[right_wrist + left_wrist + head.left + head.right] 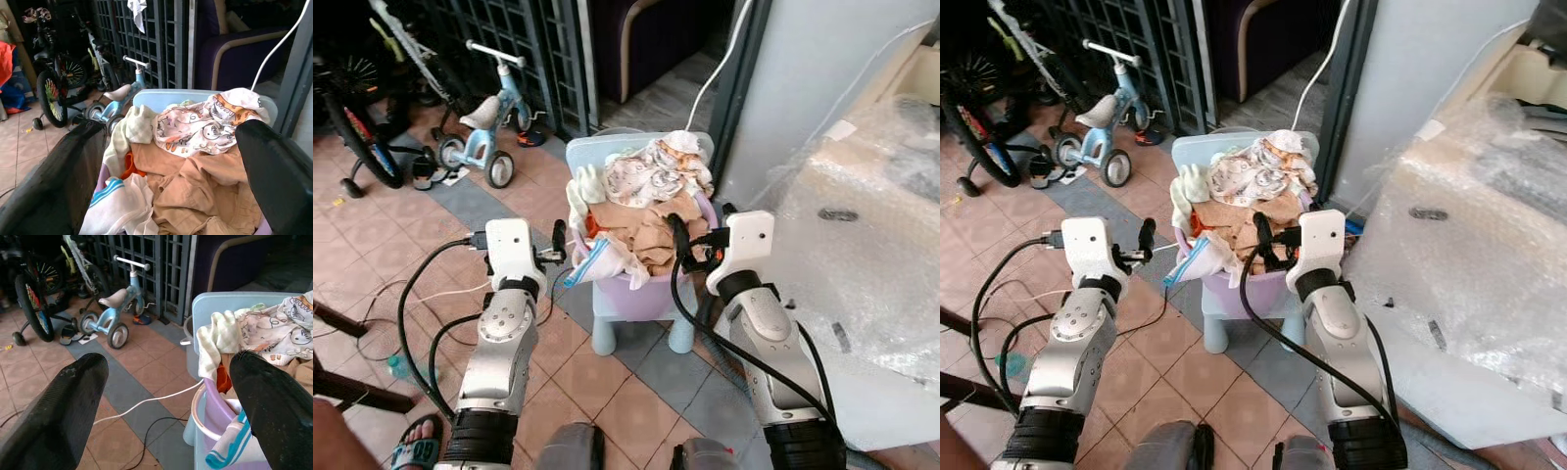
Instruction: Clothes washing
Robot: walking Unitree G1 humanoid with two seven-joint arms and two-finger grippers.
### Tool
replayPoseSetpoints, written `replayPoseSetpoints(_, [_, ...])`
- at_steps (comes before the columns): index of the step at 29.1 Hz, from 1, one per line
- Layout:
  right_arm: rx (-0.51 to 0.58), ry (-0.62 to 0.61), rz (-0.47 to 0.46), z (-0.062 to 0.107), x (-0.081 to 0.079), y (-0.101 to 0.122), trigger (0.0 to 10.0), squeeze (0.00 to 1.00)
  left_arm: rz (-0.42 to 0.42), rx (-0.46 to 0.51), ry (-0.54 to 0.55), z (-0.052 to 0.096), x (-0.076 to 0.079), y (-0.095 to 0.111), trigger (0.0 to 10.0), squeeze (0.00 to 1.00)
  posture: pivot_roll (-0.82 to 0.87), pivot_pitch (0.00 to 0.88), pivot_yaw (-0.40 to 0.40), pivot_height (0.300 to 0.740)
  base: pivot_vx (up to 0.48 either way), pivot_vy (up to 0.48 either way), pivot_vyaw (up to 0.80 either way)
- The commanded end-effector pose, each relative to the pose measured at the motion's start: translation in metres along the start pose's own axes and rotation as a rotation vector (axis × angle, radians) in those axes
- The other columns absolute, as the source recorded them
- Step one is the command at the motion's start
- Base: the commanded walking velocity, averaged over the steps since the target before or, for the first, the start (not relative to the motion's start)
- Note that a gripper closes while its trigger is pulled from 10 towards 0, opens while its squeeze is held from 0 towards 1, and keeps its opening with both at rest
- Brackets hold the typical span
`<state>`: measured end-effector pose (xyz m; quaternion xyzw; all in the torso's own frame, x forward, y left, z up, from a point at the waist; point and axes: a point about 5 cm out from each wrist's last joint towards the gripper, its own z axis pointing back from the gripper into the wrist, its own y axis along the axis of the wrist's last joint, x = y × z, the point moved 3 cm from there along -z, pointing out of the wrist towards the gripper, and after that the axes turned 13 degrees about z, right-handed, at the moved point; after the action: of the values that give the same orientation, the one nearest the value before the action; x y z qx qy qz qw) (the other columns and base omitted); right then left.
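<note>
Two grippers are flanking one heaped load — a lavender laundry basket sitting on a pale blue child's chair, piled with tan garments, a cartoon-print cloth toward the chair back and a white cloth with blue stripes spilling over the near left rim. The relation that matters: the pile is lying directly ahead of the right gripper and off to the inner side of the left gripper.

In the right wrist view the clothes are sitting squarely between the two black fingers, which are standing wide apart and gripping nothing. In the head views this gripper is hanging right at the basket's right rim, over the tan heap; whether it is touching the fabric cannot be told. The right forearm is reaching forward and slightly inward.

The left gripper is also spread open and empty. Its view is looking mostly past the basket toward the tiled floor and a small blue tricycle, with the basket edge only beside one finger. It is hovering just beside the basket's left side, apart from it.

The heap has no clear long axis — it is a rounded mound — so the right arm seems better placed for a grab.
</note>
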<state>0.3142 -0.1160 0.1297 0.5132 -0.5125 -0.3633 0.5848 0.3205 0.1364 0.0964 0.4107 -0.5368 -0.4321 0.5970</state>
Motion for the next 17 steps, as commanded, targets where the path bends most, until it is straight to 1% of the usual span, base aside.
replayPoseSetpoints(1, [-0.02,-0.009,-0.005,0.002,0.005,-0.004,10.0,0.0,-0.009,-0.005,-0.004,0.0,0.001,-0.001,10.0,0.0,-0.05,0.106,0.053,0.74,0.0,0.0,0.0])
replayPoseSetpoints(2, [-0.062,-0.025,0.013,0.002,0.007,-0.011,10.0,0.0,-0.019,0.001,-0.01,0.001,0.001,0.0,10.0,0.0,-0.05,0.106,0.053,0.74,0.0,0.0,0.0])
replayPoseSetpoints(4, [-0.083,-0.029,0.024,0.003,0.009,-0.015,10.0,0.0,-0.024,-0.001,-0.01,0.001,0.0,0.0,10.0,0.0,-0.05,0.106,0.052,0.74,0.0,0.0,0.0])
replayPoseSetpoints(5, [-0.103,-0.045,0.081,0.004,0.012,-0.02,10.0,0.0,-0.028,-0.011,-0.01,0.002,-0.002,-0.001,10.0,0.0,-0.05,0.107,0.052,0.74,0.0,0.0,0.0])
replayPoseSetpoints(7, [-0.12,-0.066,0.149,0.005,0.015,-0.024,10.0,0.0,-0.031,-0.017,-0.014,0.002,-0.003,-0.003,10.0,0.0,-0.05,0.107,0.052,0.74,0.0,0.0,0.0])
replayPoseSetpoints(8, [-0.137,-0.096,0.145,0.007,0.02,-0.028,10.0,0.0,-0.037,-0.025,-0.007,0.003,-0.005,-0.004,10.0,0.0,-0.05,0.106,0.052,0.74,0.0,0.0,0.0])
replayPoseSetpoints(9, [-0.137,-0.096,0.145,0.007,0.02,-0.028,10.0,0.0,-0.037,-0.025,-0.007,0.003,-0.005,-0.004,10.0,0.0,-0.05,0.106,0.052,0.74,0.0,0.0,0.0])
replayPoseSetpoints(11, [-0.185,-0.082,0.066,0.016,0.025,-0.038,10.0,0.0,-0.034,-0.021,-0.002,0.004,-0.006,-0.004,10.0,0.0,-0.05,0.107,0.051,0.74,0.255,0.0,0.0])
replayPoseSetpoints(12, [-0.192,-0.075,0.046,0.018,0.026,-0.04,10.0,0.0,-0.034,-0.021,-0.002,0.004,-0.006,-0.004,10.0,0.0,-0.05,0.107,0.051,0.74,0.255,0.0,0.0])
replayPoseSetpoints(17, [-0.196,-0.082,0.011,0.021,0.029,-0.043,10.0,0.0,-0.031,-0.024,-0.005,0.004,-0.006,-0.004,10.0,0.0,-0.05,0.106,0.052,0.74,0.256,0.0,0.0])
